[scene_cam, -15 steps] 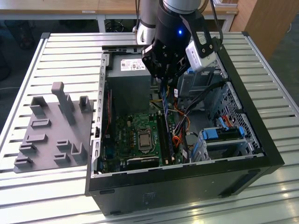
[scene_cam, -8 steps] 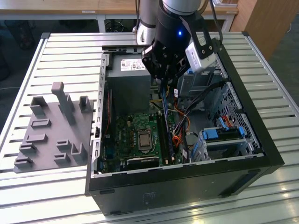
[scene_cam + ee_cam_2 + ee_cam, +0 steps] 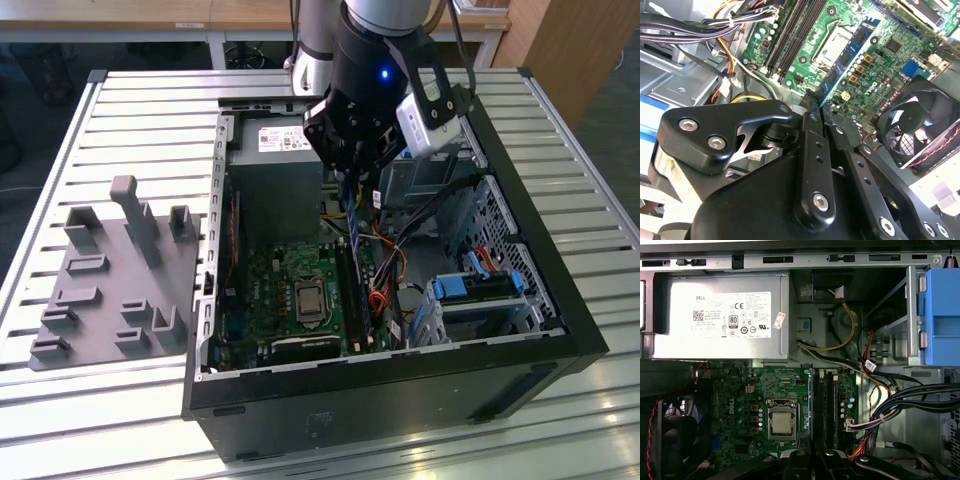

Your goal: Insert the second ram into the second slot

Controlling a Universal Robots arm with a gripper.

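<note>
The second ram is a thin blue circuit-board stick that juts from my gripper, which is shut on its end. In the first wrist view the ram shows edge-on, hanging over the green motherboard right beside the dark memory slots. From the exterior view, the gripper hovers inside the open black computer case, with the ram pointing down toward the slots. The stick is above the board, not seated.
A silver power supply fills the case's far end. The processor socket lies beside the slots, and a black fan is nearby. Bundled cables and blue drive-bay clips crowd the other side. A grey fixture plate rests on the slatted table.
</note>
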